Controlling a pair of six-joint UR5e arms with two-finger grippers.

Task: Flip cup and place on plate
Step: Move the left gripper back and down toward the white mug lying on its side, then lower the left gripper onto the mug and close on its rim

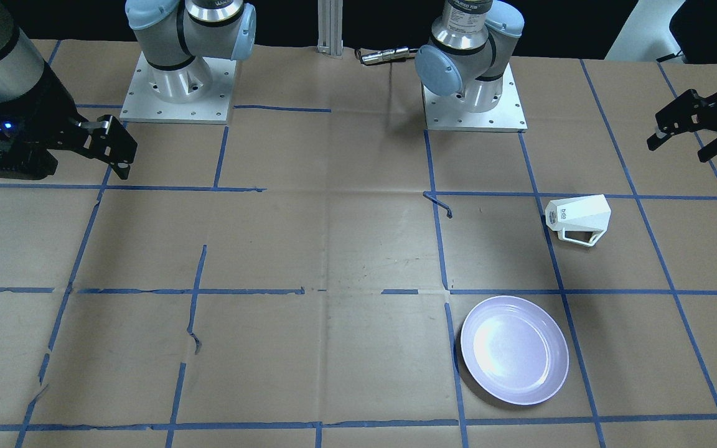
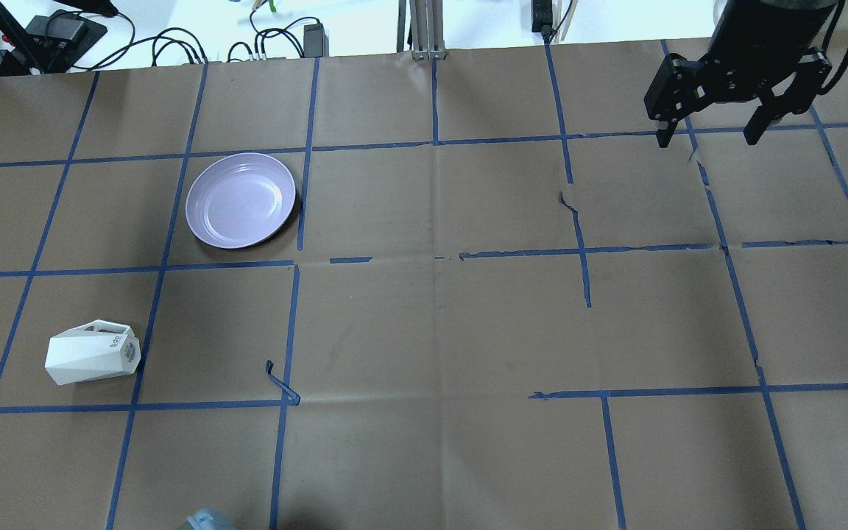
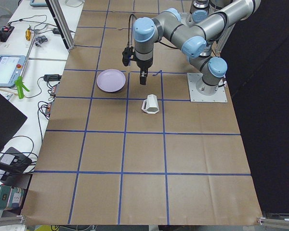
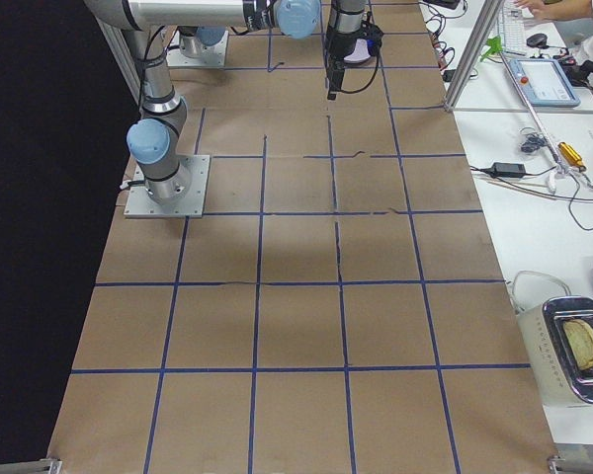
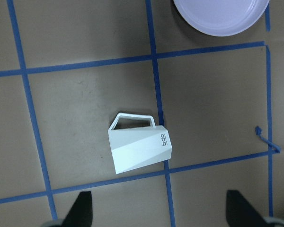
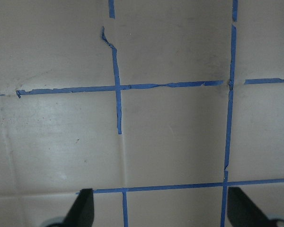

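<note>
The cup [image 5: 139, 150] lies on its side on the brown paper [image 5: 85, 104], overlapping a blue tape line [image 5: 154, 71]. It is well apart from the plate [image 2: 241, 200], which sits flat on the table. The left wrist view looks straight down on the cup, with its handle pointing toward the plate and its dark logo facing up. Only the left side view shows the cup's open mouth, turned toward that end of the table. The left gripper [image 1: 682, 144] hangs above the table with its jaws spread wide and nothing between them. The overhead view catches only a sliver of it at the edge. The right gripper [image 2: 709, 135] hovers far off across the table, also wide open and empty. Its wrist view shows only taped paper below it.
</note>
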